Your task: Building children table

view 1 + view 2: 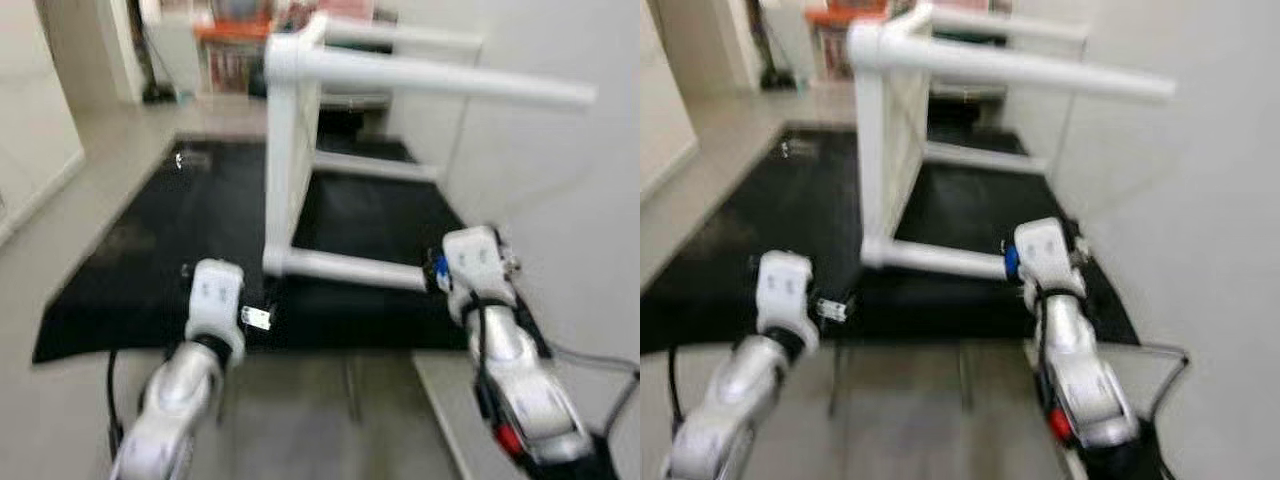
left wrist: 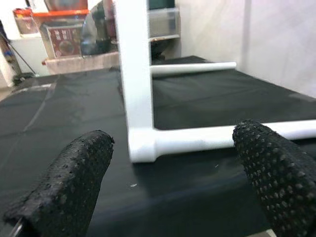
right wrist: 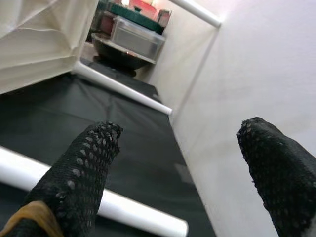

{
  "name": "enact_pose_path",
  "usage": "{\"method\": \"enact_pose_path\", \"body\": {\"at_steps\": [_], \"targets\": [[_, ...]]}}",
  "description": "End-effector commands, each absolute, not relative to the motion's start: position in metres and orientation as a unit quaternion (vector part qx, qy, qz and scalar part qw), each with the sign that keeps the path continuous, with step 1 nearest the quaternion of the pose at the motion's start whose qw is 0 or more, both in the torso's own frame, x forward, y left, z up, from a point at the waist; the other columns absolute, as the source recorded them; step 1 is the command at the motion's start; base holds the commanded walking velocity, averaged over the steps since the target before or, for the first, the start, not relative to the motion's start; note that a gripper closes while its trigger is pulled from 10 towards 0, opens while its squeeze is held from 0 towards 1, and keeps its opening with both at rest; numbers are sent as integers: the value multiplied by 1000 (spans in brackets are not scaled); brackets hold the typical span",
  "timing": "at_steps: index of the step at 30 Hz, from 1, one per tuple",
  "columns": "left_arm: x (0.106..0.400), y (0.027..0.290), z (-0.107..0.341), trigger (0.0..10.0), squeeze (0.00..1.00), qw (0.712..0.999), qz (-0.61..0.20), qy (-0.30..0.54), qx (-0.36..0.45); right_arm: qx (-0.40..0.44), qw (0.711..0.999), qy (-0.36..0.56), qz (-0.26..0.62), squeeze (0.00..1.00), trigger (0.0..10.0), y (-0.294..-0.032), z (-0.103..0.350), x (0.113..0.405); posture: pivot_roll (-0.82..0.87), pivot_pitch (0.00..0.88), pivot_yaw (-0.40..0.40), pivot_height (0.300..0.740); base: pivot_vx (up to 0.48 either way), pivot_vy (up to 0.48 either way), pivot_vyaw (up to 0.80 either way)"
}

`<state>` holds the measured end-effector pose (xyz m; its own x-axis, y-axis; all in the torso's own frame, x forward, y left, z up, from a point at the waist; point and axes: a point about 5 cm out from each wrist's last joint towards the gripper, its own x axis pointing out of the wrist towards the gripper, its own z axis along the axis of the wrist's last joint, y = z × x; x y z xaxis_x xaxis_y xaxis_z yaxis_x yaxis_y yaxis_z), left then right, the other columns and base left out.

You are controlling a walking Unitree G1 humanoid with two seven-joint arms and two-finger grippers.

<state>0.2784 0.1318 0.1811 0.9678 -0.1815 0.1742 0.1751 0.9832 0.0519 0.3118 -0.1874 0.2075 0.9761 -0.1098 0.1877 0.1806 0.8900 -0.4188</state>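
A white pipe frame [image 1: 290,150] of the children table stands on its side on a black mat [image 1: 140,250]. Its lower pipe [image 1: 350,268] lies along the mat toward the wall, and a top pipe [image 1: 450,78] juts out to the right. My left gripper [image 2: 173,136] is open, well above the mat's front edge, facing the frame's bottom corner joint [image 2: 143,145] a short way ahead. My right gripper [image 3: 180,126] is also open, well above the free end of the lower pipe [image 3: 148,217], beside the wall.
A white wall [image 1: 560,200] runs close along the right side. Shelves with an orange-lidded bin [image 1: 235,30] and a clear plastic box [image 3: 136,42] stand behind the mat. Grey floor [image 1: 300,410] lies in front, and a pale board [image 1: 440,400] lies under my right arm.
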Motion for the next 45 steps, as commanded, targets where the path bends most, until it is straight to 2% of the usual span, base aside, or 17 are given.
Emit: {"method": "enact_pose_path", "body": {"at_steps": [1, 14, 17, 24, 29, 34, 41, 45], "targets": [[278, 131, 181, 10000, 0, 992, -89, -91, 7, -229, 967, -88, -72, 0, 10000, -191, 210, 312, 10, 0, -33, 740, 0, 0, 0], [281, 138, 178, 10000, 0, 994, -64, -89, -4, -252, 955, -143, -58, 0, 10000, -193, 230, 315, 9, 0, -29, 740, 0, 0, 0], [281, 143, 179, 10000, 0, 994, -46, -98, -14, -281, 945, -162, -43, 0, 10000, -187, 232, 314, 10, 0, -29, 740, 0, 0, 0], [284, 140, 183, 10000, 0, 993, -51, -108, -17, -317, 929, -187, -25, 0, 10000, -176, 236, 317, 13, 0, -32, 740, 371, 0, 0], [285, 138, 183, 10000, 0, 992, -53, -109, -18, -356, 911, -207, -29, 0, 10000, -175, 245, 322, 14, 0, -33, 740, 402, 0, 0], [286, 136, 183, 10000, 0, 992, -54, -113, -22, -429, 866, -253, -47, 0, 10000, -183, 270, 331, 9, 0, -33, 740, 403, 0, 0], [286, 131, 185, 10000, 0, 991, -59, -118, -27, -441, 847, -288, -68, 0, 10000, -189, 287, 332, 9, 0, -41, 740, 161, 0, 0], [284, 127, 182, 10000, 0, 991, -77, -110, -24, -417, 869, -264, -47, 0, 10000, -188, 274, 331, 10, 0, -41, 740, 0, 0, 0]]}}
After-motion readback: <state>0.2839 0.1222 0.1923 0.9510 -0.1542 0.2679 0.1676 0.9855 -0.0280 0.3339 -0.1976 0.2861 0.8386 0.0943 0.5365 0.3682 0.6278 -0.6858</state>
